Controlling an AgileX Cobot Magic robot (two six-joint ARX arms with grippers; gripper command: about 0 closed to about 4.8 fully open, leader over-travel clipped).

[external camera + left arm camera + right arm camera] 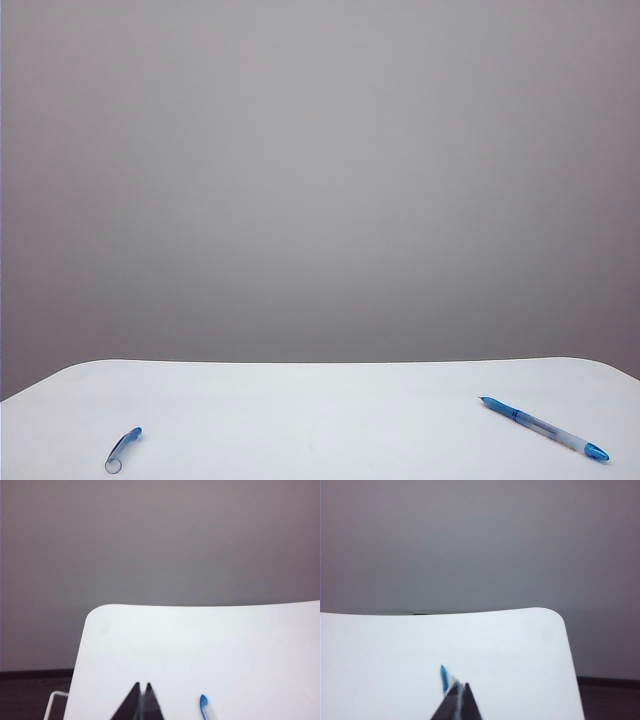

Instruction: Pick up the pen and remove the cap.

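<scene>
Pen [545,430] lies flat on the white table [320,420] at about 4 o'clock in the exterior view, uncapped, its pointed blue tip aimed toward 10 o'clock and its blue end toward the table's right front edge. The cap [123,449] lies apart from it, far across the table at about 8 o'clock, a short clear-blue tube resting on its side with its open mouth toward the front edge. No arm shows in the exterior view.

In the left wrist view the left gripper [141,702] hangs well above the table with its 2 dark fingers pressed tip to tip and nothing between them; the cap's blue end [203,704] shows just beside it, not touching.

In the right wrist view the right gripper [459,700] is likewise pinched together and empty, well above the table, with the pen's tip [444,678] showing just past its fingertips. They do not touch.
</scene>
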